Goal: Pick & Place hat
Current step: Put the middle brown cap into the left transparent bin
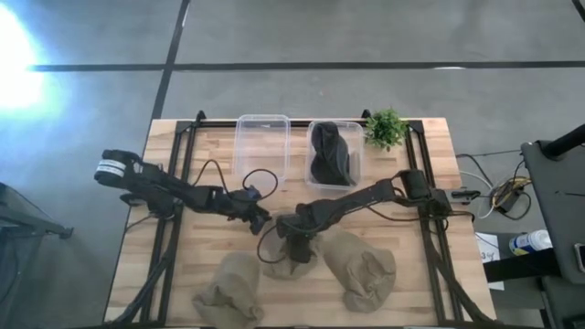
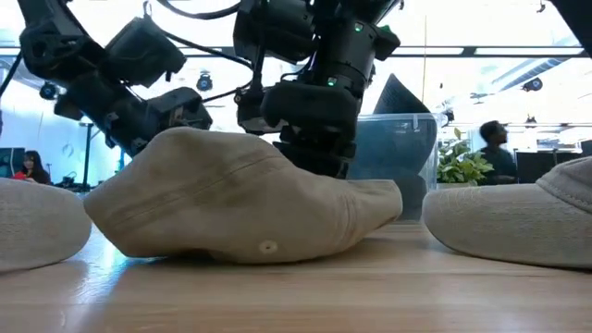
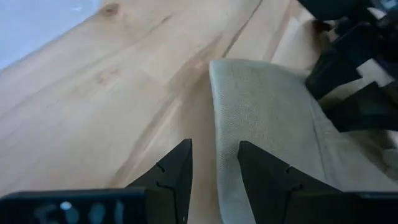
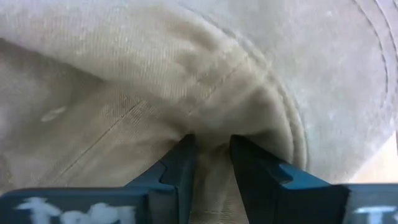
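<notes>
Hat [image 1: 291, 259], tan, mid-table: my right gripper [image 4: 211, 155] pinches a crown fold for lifting; my left gripper [image 3: 214, 165] straddles its brim edge, still open.

Matt tan woven-cloth hat [image 2: 240, 208], smooth pale wood table [image 1: 430, 196], clear glossy plastic bin [image 1: 262, 142]

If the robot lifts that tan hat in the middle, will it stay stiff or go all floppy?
Probably floppy: the middle tan hat is cloth, already creased where the right gripper pinches a fold. Its brim, between the left gripper fingers, looks flatter and likely stiffer. Likely light too.
</notes>
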{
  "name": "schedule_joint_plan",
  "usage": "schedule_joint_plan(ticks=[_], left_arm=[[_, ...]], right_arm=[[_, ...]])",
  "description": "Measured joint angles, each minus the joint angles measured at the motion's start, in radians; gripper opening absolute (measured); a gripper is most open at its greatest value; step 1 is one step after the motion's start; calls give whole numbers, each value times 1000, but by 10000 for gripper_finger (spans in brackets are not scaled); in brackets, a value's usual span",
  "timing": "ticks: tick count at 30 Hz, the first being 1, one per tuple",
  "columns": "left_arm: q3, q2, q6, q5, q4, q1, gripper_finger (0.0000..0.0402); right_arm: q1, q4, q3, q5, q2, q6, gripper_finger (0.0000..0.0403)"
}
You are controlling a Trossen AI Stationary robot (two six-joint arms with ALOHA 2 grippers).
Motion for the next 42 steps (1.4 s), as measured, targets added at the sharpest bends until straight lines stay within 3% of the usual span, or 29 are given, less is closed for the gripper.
schedule_joint_plan(ticks=[11, 18, 25, 37, 42], left_arm=[[-2, 38, -107, 257, 235, 6, 127], [-2, 8, -138, 264, 231, 5, 112], [5, -57, -147, 263, 136, 3, 14], [1, -314, -137, 205, 66, 1, 6], [19, -458, -111, 172, 63, 1, 6]], right_arm=[[-9, -6, -2, -7, 9, -57, 107], [-14, -8, -2, -3, -7, -54, 107], [-18, -25, -10, 32, -82, -43, 107], [-19, -60, -7, 69, -394, 83, 107], [-10, -69, -12, 225, -551, 182, 107]])
